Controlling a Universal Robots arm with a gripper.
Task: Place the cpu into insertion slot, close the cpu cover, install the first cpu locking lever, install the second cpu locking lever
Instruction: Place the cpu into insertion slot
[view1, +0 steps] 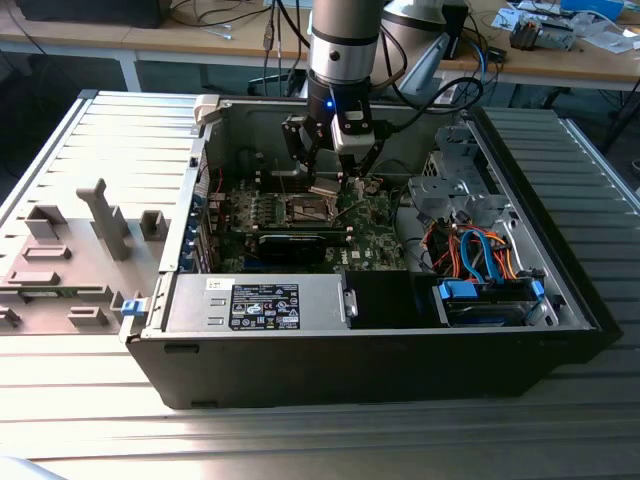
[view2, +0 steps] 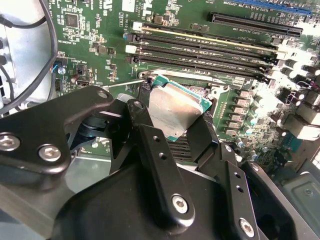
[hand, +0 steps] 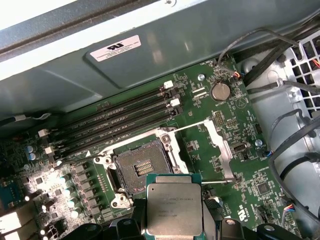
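My gripper (view1: 331, 180) reaches down into the open computer case and is shut on the cpu (view1: 325, 188). In the second wrist view the cpu (view2: 172, 107) shows its silver-grey face, tilted, clamped between two black fingers (view2: 146, 131). The first wrist view has the cpu (hand: 174, 207) hanging just short of the insertion slot (hand: 141, 167), apart from it. The slot's dark centre lies uncovered. The cpu cover (hand: 220, 147) is swung open to one side of the slot. A thin locking lever (hand: 192, 125) sticks out past the cover.
Four long memory slots (hand: 115, 122) run beside the socket. Cables (view1: 470, 250) and a drive cage (view1: 450, 185) fill the case on the exterior view's right. A power supply (view1: 260, 302) sits at the front. Grey fixtures (view1: 105, 215) stand on the table at the exterior view's left.
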